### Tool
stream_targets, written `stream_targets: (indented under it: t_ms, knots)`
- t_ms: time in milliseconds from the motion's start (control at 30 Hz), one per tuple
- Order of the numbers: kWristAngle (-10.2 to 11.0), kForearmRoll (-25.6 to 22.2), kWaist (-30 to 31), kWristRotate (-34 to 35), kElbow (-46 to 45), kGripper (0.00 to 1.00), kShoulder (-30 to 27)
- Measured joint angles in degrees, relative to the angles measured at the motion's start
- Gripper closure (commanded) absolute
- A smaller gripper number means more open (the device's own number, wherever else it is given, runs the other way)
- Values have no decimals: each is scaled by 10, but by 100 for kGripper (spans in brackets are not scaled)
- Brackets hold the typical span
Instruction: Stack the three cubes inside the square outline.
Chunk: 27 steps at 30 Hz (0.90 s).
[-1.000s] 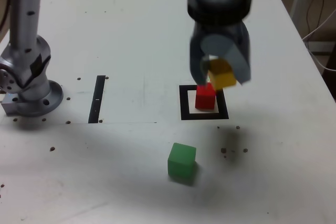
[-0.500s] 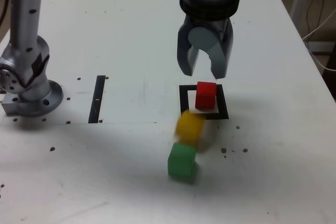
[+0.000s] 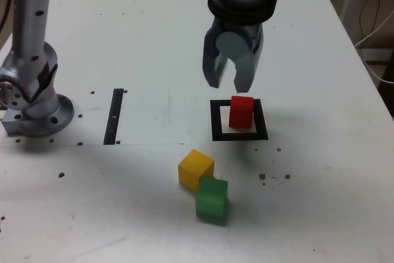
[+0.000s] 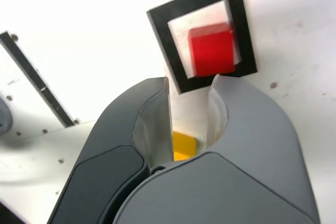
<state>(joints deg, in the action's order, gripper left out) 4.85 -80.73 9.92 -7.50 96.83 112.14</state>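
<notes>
Risk lies below my claw (image 3: 229, 85), which hangs open and empty above red (image 3: 241, 112) in the outline (image 3: 216, 129): yellow (image 3: 196, 168) touches green (image 3: 212, 198) on the table (image 3: 154, 41), so grabbing one may shove the other away.

The arm (image 3: 28, 41) is showing silver-grey tubing dotted with dark screws above a round base (image 3: 37, 112); the gripper (image 3: 231, 84) is wearing dark grey curved shells under a black ribbed collar.
</notes>
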Motion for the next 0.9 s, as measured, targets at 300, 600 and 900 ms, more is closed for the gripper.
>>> stream_targets:
  t_ms: [300, 600, 900]
  knots:
    - [-37, 19, 52, 145, -69, 0, -23]
    - [-32, 54, 124, 232, -109, 0, -48]
    - [14, 75, 135, 155, -142, 1, -55]
